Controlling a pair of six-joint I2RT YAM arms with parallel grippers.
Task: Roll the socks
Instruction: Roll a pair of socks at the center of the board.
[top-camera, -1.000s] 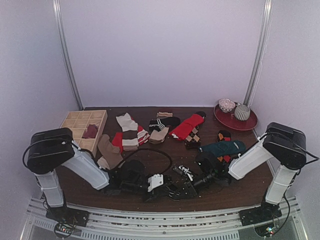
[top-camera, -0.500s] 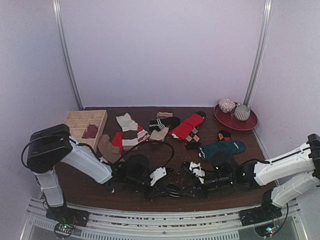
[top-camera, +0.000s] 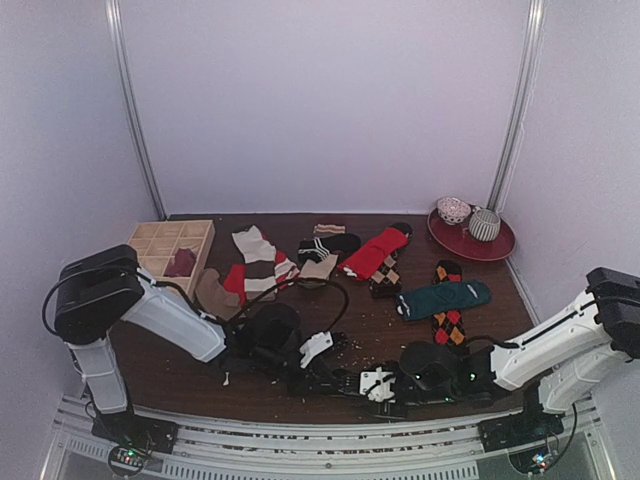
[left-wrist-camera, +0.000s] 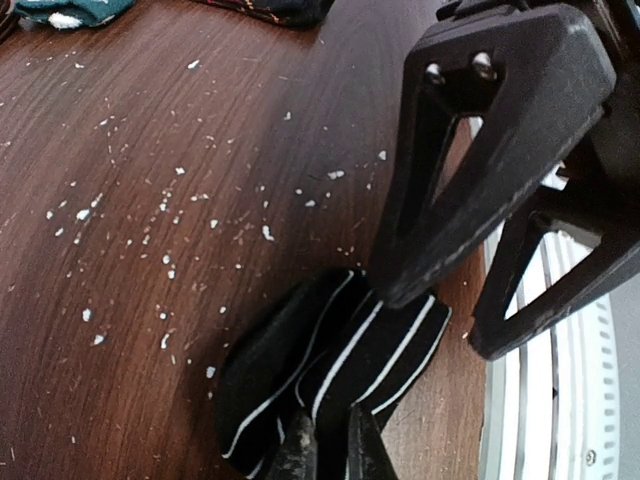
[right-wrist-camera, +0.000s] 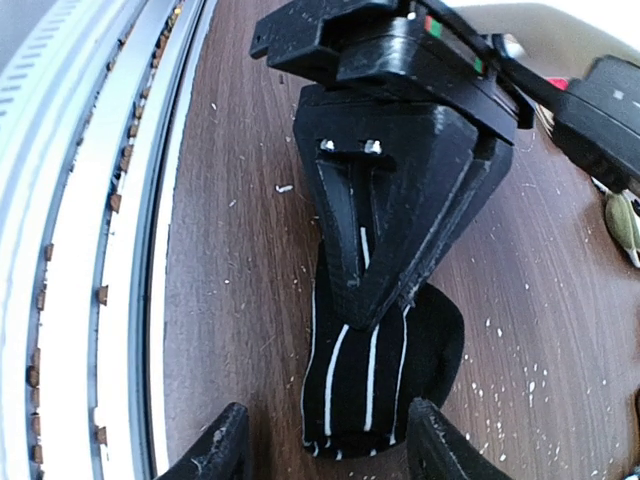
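A black-and-white striped sock (left-wrist-camera: 300, 365) lies folded on the brown table by the front edge. My left gripper (left-wrist-camera: 331, 442) is shut, pinching its fabric between the fingertips. In the right wrist view the same sock (right-wrist-camera: 385, 365) lies between the spread fingers of my right gripper (right-wrist-camera: 328, 425), which is open around its near end. The left gripper (right-wrist-camera: 390, 190) presses on the sock's far part there. In the top view the two grippers meet at the front centre, left gripper (top-camera: 335, 380) and right gripper (top-camera: 378, 385).
Loose socks lie across the back: red (top-camera: 375, 252), dark teal (top-camera: 445, 298), argyle (top-camera: 449, 325), tan (top-camera: 213, 293), cream-striped (top-camera: 255, 250). A wooden compartment box (top-camera: 150, 245) stands back left, a red plate (top-camera: 495, 247) with a patterned bowl and a striped cup back right. The metal rail (right-wrist-camera: 90, 250) runs along the front edge.
My right arm has dropped low and swung its gripper in to the sock's end near the front edge. My left gripper has stayed at the sock, shifting slightly right.
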